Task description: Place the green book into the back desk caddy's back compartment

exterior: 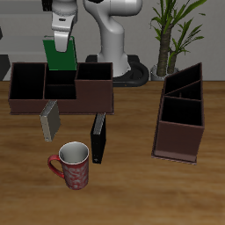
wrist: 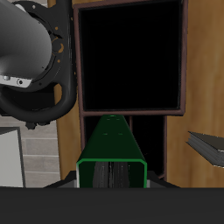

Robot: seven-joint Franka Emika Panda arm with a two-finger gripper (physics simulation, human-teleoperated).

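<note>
My gripper (exterior: 60,44) is shut on the top of the green book (exterior: 60,56), which hangs upright at the back of the table. The book's lower edge is just above the narrow middle section, the back compartment (exterior: 60,86), of the back desk caddy (exterior: 95,101), a long low dark-brown box with black insides. In the wrist view the green book (wrist: 109,144) runs down from the gripper (wrist: 109,182) over a narrow black section (wrist: 153,136), with a wider black section (wrist: 131,57) beyond it. I cannot tell whether the book touches the caddy.
A grey book (exterior: 50,119) stands upright in front of the caddy, also seen as the grey book (wrist: 210,147). A black book (exterior: 98,139) stands nearer the front edge, beside a red-patterned mug (exterior: 72,165). A second brown caddy (exterior: 180,119) with slanted sides and a potted plant (exterior: 171,35) stand apart.
</note>
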